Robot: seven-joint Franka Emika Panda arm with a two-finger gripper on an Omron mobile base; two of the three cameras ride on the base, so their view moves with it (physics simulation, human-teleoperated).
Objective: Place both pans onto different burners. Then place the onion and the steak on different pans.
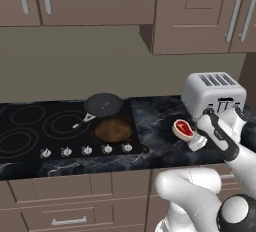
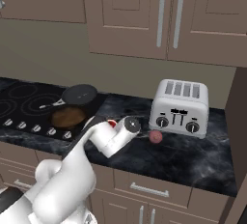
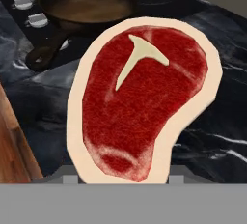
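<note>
Currently: steak held up off the counter, pans on the cooktop

Left of the toaster (image 1: 214,94), the cooktop (image 1: 30,126) carries the black pan (image 1: 103,104) at the rear and the brown pan (image 1: 113,129) touching it in front. Between cooktop and toaster, the gripper (image 1: 192,137) pinches the steak (image 1: 183,128) above the counter (image 1: 155,121). The onion (image 2: 155,136) lies on the counter just before the toaster.
</note>
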